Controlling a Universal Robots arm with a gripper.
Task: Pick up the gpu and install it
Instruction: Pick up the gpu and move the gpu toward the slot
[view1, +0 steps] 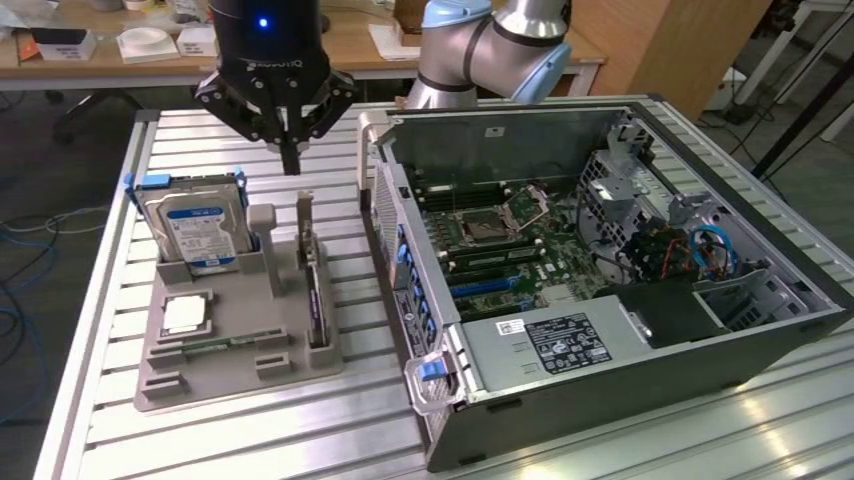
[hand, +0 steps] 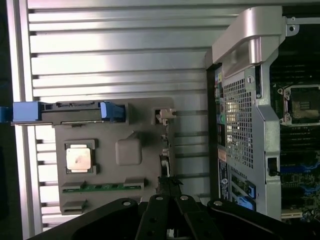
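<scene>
**Gpu (view1: 315, 295):** a thin black card standing on its long edge in a slot of the grey holder tray (view1: 234, 378). The slot runs along the tray's side nearest the open computer case (view1: 747, 330). The card's grey metal bracket (hand: 164, 115) sits at the tray's hard-drive end.

**Gripper (view1: 290, 165):** it hangs above the tray, well clear of the card. Its jaws are drawn together to a point and hold nothing. In the wrist view the fingertips line up with the card's upper edge.

**Other tray contents:**
- The hard drive (view1: 198, 232), with blue rails, stands upright at one end.
- The processor chip (view1: 183, 315) lies flat in a recess near the middle.
- The green memory stick (view1: 220, 345) stands on its long edge beyond the chip, away from the hard drive.

**Support:** tray and case rest side by side on the slatted metal table (view1: 334, 430).
</scene>
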